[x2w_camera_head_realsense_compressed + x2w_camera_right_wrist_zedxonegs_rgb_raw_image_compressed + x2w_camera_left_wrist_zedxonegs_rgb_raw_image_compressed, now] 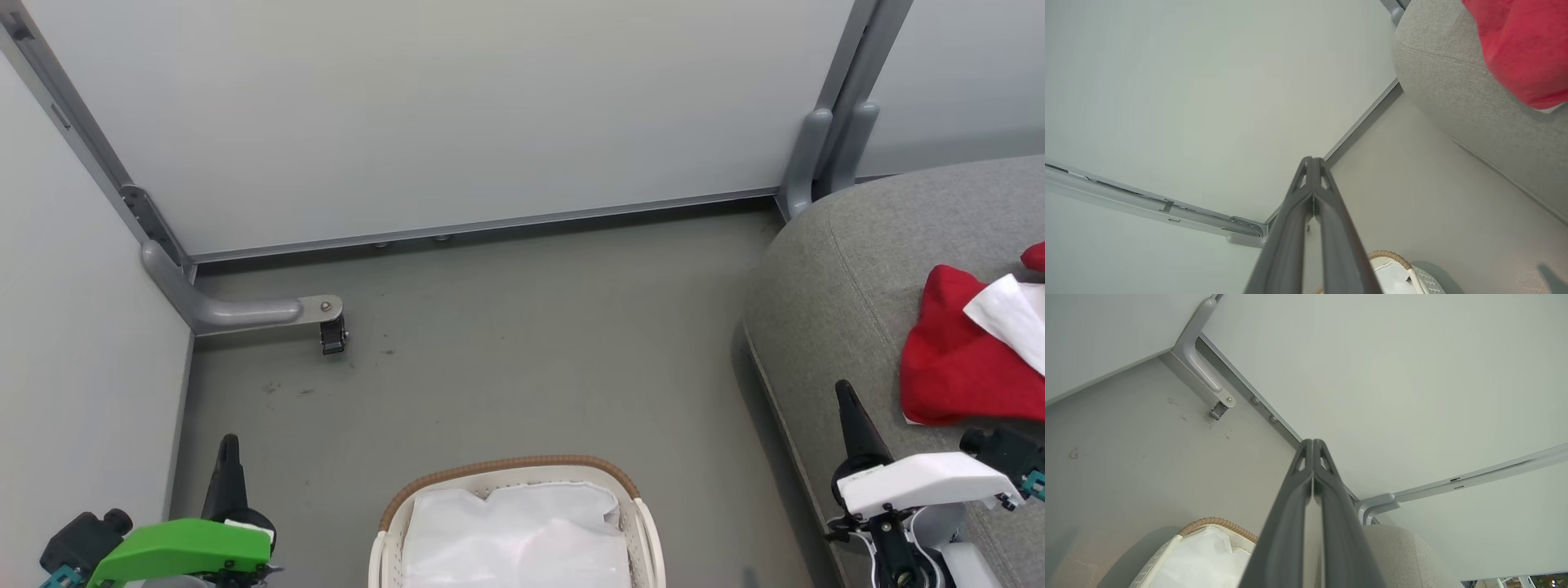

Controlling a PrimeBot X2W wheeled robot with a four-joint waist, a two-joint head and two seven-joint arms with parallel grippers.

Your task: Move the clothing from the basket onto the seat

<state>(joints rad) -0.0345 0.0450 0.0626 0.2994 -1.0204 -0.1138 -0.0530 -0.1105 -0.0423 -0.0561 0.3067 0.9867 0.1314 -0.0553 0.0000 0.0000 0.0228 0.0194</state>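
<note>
Red clothing (955,351) with a white panel lies on the grey seat (849,269) at the right; the right wrist view shows the clothing (1523,45) on the seat (1466,94). The white basket (408,498) with its brown woven rim stands on the floor at the bottom centre, holding just its white liner (514,535). My left gripper (229,445) is shut at the lower left, beside the basket, fingertips (1312,443) together and holding nothing. My right gripper (845,396) is shut at the seat's front edge, just left of the clothing, fingertips (1311,160) together.
Pale partition panels (457,106) close off the back and left. A grey support foot with a small caster (333,335) juts onto the floor at the left corner. Another grey post (824,155) stands by the seat's back corner. Grey floor (531,351) lies between basket and wall.
</note>
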